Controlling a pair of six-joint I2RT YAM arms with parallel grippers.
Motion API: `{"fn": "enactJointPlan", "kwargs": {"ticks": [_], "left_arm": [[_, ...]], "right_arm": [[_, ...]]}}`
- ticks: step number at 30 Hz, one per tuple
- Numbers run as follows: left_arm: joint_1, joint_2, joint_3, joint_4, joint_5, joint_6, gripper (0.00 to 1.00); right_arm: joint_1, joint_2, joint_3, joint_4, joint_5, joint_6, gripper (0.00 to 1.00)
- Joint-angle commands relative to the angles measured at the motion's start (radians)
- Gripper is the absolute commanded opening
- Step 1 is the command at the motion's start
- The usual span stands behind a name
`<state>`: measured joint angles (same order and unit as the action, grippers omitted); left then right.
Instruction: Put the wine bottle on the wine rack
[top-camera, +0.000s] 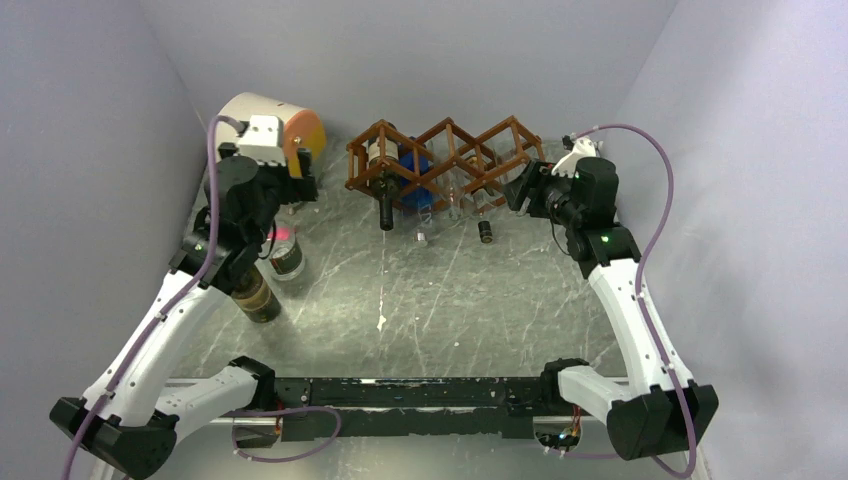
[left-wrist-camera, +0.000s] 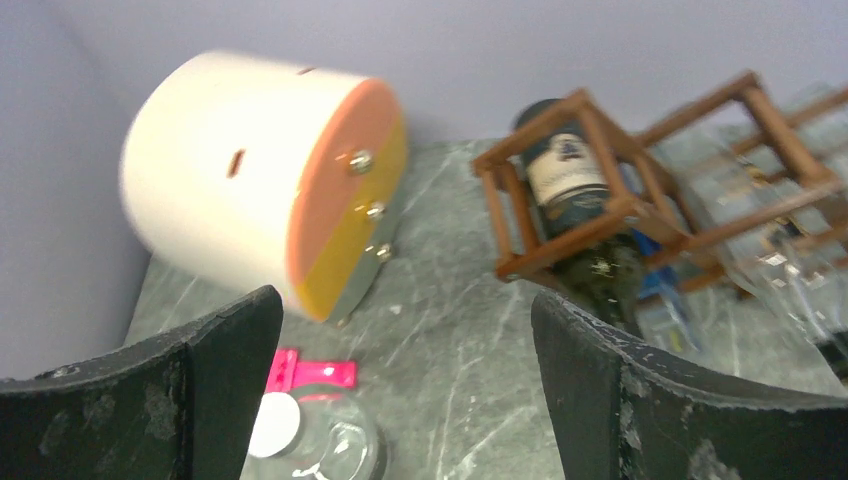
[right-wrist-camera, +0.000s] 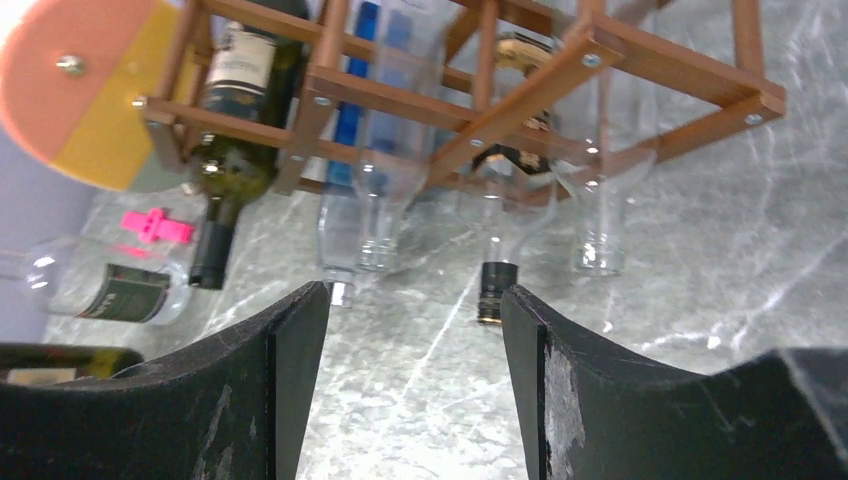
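The reddish-brown wine rack (top-camera: 445, 160) stands at the back centre. It holds a dark bottle (top-camera: 384, 195) in its left cell, a blue bottle (top-camera: 412, 168) and clear bottles. Two bottles stand loose at the left: a clear labelled one (top-camera: 287, 255) and a dark one (top-camera: 256, 297), partly under my left arm. My left gripper (top-camera: 300, 188) is open and empty, left of the rack and above the clear bottle (left-wrist-camera: 310, 445). My right gripper (top-camera: 518, 188) is open and empty by the rack's right end. It faces the rack (right-wrist-camera: 520, 90) and the bottle necks.
A cream-and-orange cylinder (top-camera: 270, 125) lies at the back left, just behind my left wrist. A pink clip (left-wrist-camera: 315, 372) lies on the table beside the clear bottle. Grey walls close in on three sides.
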<state>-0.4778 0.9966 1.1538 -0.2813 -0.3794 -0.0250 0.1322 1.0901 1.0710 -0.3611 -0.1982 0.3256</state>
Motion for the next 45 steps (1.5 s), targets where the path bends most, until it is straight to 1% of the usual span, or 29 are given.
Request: {"fn": "enactJointPlan", "kwargs": {"ticks": [1, 5, 8, 12, 16, 22, 26, 28, 30, 32, 33, 34, 37, 41, 45], "left_arm": [[0.116, -0.014, 0.069, -0.176, -0.099, -0.181, 0.98], [0.21, -0.04, 0.089, -0.317, -0.135, -0.275, 0.98], [0.245, -0.08, 0.059, -0.399, -0.172, -0.326, 0.98], [0.264, -0.129, -0.033, -0.483, -0.259, -0.46, 0.98], [0.265, -0.183, -0.091, -0.498, -0.294, -0.522, 0.99], [0.266, -0.196, -0.13, -0.534, -0.356, -0.566, 0.83], [0.266, -0.197, -0.162, -0.547, -0.366, -0.585, 0.67], [0.265, -0.202, -0.174, -0.552, -0.377, -0.585, 0.58], [0.265, -0.208, -0.177, -0.549, -0.383, -0.566, 0.45], [0.265, -0.215, -0.165, -0.545, -0.376, -0.543, 0.29], [0.265, -0.218, -0.151, -0.548, -0.357, -0.527, 0.15], [0.265, -0.223, -0.137, -0.546, -0.335, -0.511, 0.08], [0.265, -0.239, -0.109, -0.506, -0.195, -0.421, 0.07], [0.265, -0.239, -0.073, -0.47, 0.085, -0.3, 0.07], [0.265, -0.223, -0.042, -0.429, 0.29, -0.241, 0.07]], "right_arm": [[0.004, -0.07, -0.018, 0.058, -0.11, 0.003, 0.68], [0.005, -0.095, -0.038, 0.081, -0.124, 0.021, 0.68], [0.006, -0.088, -0.038, 0.089, -0.142, 0.032, 0.68], [0.007, -0.068, -0.028, 0.101, -0.165, 0.043, 0.68], [0.01, -0.056, -0.022, 0.113, -0.173, 0.052, 0.68], [0.014, -0.059, -0.026, 0.119, -0.174, 0.059, 0.68], [0.014, -0.059, -0.026, 0.116, -0.169, 0.062, 0.68], [0.015, -0.058, -0.026, 0.116, -0.166, 0.061, 0.68], [0.015, -0.056, -0.026, 0.12, -0.162, 0.066, 0.68], [0.015, -0.049, -0.026, 0.124, -0.161, 0.068, 0.67], [0.015, -0.049, -0.026, 0.125, -0.162, 0.07, 0.67], [0.015, -0.048, -0.024, 0.125, -0.161, 0.072, 0.67], [0.016, -0.048, -0.023, 0.133, -0.165, 0.078, 0.67], [0.017, -0.054, -0.029, 0.145, -0.177, 0.081, 0.67], [0.018, -0.056, -0.025, 0.136, -0.193, 0.067, 0.68]]}}
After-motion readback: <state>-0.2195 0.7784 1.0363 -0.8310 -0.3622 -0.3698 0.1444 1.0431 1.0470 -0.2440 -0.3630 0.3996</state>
